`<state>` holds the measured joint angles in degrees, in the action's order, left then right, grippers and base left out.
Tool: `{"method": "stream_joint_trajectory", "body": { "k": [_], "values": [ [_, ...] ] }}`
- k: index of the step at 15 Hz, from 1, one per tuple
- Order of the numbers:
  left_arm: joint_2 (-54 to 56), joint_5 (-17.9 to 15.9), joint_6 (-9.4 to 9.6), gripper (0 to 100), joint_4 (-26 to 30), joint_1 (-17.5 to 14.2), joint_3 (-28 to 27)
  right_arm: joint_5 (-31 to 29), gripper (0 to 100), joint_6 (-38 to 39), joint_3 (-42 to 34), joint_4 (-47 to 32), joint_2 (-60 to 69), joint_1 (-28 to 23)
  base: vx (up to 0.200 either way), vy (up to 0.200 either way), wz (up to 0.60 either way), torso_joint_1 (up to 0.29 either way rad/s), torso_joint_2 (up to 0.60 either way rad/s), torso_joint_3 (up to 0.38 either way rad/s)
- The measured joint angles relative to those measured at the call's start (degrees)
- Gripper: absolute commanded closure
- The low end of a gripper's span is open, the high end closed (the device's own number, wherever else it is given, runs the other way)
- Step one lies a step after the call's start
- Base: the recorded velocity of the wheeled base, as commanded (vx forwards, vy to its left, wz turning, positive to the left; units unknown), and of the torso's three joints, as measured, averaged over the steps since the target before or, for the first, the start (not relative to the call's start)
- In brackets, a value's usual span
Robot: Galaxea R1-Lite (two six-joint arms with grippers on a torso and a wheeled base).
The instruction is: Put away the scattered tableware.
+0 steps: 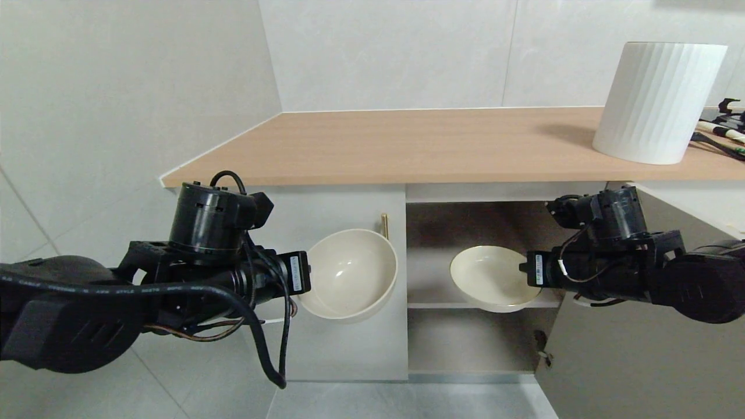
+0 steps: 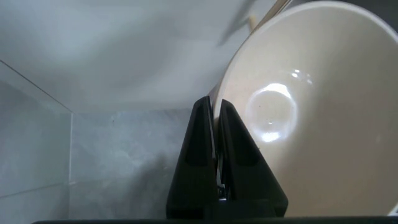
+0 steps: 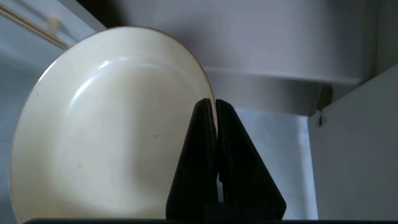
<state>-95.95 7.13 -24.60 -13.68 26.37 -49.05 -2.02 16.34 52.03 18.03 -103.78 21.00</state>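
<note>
L fingers (image 2: pixel 200 146) clamped on bowl (image 2: pixel 311 112) rim, R fingers (image 3: pixel 200 152) clamped on plate (image 3: pixel 106 124) rim.

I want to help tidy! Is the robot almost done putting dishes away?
Done: the white cabinet stands open. In hand: the left gripper pinches a deep cream bowl; the right gripper holds a shallow cream plate at the cabinet shelf. Left: neither dish is released, and utensils lie on the wooden counter.

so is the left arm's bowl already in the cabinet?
No, the left fingers hold the bowl in front of the closed door, beside the open compartment.
</note>
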Motion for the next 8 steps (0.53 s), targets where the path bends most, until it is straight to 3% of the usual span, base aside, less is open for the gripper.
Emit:
{"method": "stream_joint_trajectory", "body": {
  "k": [2, 8],
  "values": [
    [0.0, 0.0, 0.0, 100, 0.0, 0.0, 0.0, -0.2, 100, 0.0, 0.0, 0.1, -0.4, 0.0, 0.0, 0.0, 0.0, -0.066, 0.25, 0.178],
    [-0.5, 0.0, 0.0, 100, 0.0, 0.0, 0.0, -0.3, 100, 0.0, 0.1, 2.9, -2.9, 0.0, 0.0, 0.0, 0.0, -0.006, 0.03, 0.016]
  ]
}}
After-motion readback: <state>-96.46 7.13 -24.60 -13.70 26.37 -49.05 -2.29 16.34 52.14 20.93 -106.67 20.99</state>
